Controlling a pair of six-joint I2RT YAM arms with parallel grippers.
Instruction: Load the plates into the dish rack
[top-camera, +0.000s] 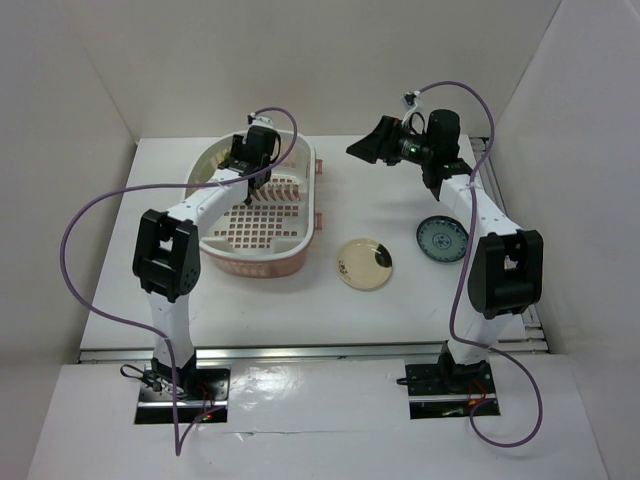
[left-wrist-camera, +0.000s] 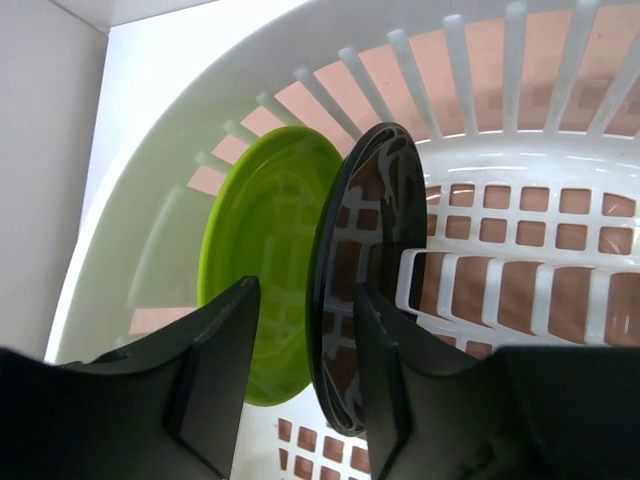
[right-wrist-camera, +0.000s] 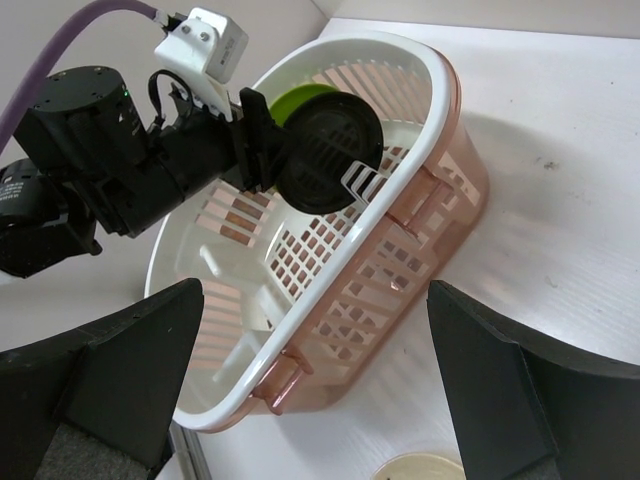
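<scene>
The dish rack (top-camera: 262, 266) stands at the back left. The lime green plate (left-wrist-camera: 255, 260) stands upright against its white end wall. The glossy black plate (left-wrist-camera: 365, 220) stands upright beside it at the dividers (left-wrist-camera: 500, 290). My left gripper (left-wrist-camera: 305, 300) is inside the rack and straddles the black plate's rim; its jaws are open, with a gap on the green plate's side. My right gripper (top-camera: 365, 148) is wide open and empty, raised right of the rack. The cream plate (top-camera: 365, 263) and the teal-blue plate (top-camera: 442, 239) lie flat on the table.
In the right wrist view the rack's rim (right-wrist-camera: 400, 150) and pink side handle (right-wrist-camera: 280, 375) lie below my right gripper (right-wrist-camera: 312, 300), and the cream plate's edge (right-wrist-camera: 420, 468) shows at the bottom. White walls enclose the table on three sides.
</scene>
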